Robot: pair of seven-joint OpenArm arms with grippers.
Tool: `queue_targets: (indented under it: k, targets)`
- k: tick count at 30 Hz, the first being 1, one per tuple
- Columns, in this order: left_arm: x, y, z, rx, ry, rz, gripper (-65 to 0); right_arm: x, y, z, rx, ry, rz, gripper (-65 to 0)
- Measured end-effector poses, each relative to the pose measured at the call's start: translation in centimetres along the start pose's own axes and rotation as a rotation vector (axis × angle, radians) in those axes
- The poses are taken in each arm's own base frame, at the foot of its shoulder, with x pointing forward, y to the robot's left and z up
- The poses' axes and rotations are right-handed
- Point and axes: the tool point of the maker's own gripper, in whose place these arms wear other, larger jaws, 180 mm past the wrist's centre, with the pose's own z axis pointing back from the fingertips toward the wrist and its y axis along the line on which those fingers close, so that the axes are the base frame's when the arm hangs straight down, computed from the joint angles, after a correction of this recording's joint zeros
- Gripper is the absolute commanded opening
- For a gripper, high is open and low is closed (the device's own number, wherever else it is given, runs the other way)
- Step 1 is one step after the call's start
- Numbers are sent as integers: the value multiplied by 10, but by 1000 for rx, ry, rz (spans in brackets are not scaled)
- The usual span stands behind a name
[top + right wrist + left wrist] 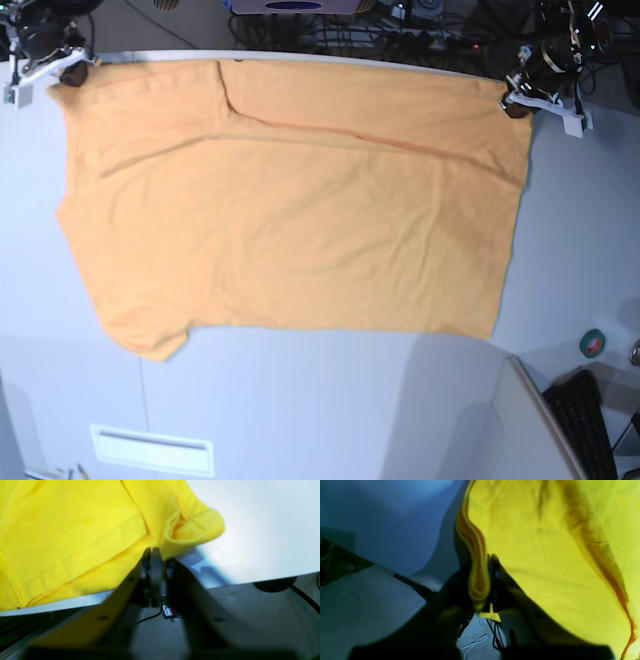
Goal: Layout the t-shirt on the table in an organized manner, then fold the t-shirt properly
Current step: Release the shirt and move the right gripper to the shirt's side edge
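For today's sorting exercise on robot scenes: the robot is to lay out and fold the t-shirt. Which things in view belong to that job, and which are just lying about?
Part of the job:
- t-shirt, spread out flat
- table beneath it
- left claw at one far corner
- right claw at the other

Just lying about:
- roll of tape
- keyboard
- cables behind the table

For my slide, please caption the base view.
Orange t-shirt spread flat on the white table, both end effectors at its far corners.

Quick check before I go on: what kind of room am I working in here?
Probably a lab or workshop bench, not a home. Tangled cables and electronics crowd the far edge of the white table, a keyboard sits at its near corner, and the t-shirt and a roll of tape lie on it.
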Motion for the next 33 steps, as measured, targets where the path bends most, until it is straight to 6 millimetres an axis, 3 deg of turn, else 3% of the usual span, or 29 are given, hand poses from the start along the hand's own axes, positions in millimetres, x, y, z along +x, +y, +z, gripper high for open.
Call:
queue_targets:
  k: [3,5,7,10,14,17,21,24,27,31,33]
  targets:
    - [6,-3,3,-2,-16,-15,-276,2,-1,1,-3,-8,-1,-441]
    - [14,-8,5,-10,-37,-29,-168,9,-6,9,-30,-39,-7,-441]
    - [22,-13,8,-21,-62,-42,-102,25,-12,23,-75,-97,3,-437]
    - [41,-3,20,6,-122,-24,-94,52,-11,37,-97,-176,37,-437]
    - [77,15,44,61,-233,-25,-94,81,-5,33,-89,-220,71,-437]
    - [96,15,56,69,-293,-28,-94,133,-13,26,-78,-298,104,-437]
    - [121,9,59,61,-320,-93,-95,188,3,-23,3,-242,204,-435]
    - [128,-15,48,9,-289,-187,-97,223,31,-74,94,-158,232,-435]
    - [119,-36,36,-41,-250,-227,-181,257,57,-105,165,-183,215,-435]
    - [121,-43,31,-53,-244,-237,-448,277,77,-128,163,-196,211,-434]
    - [123,-44,29,-59,-252,-225,-576,281,72,-137,79,-225,182,-432]
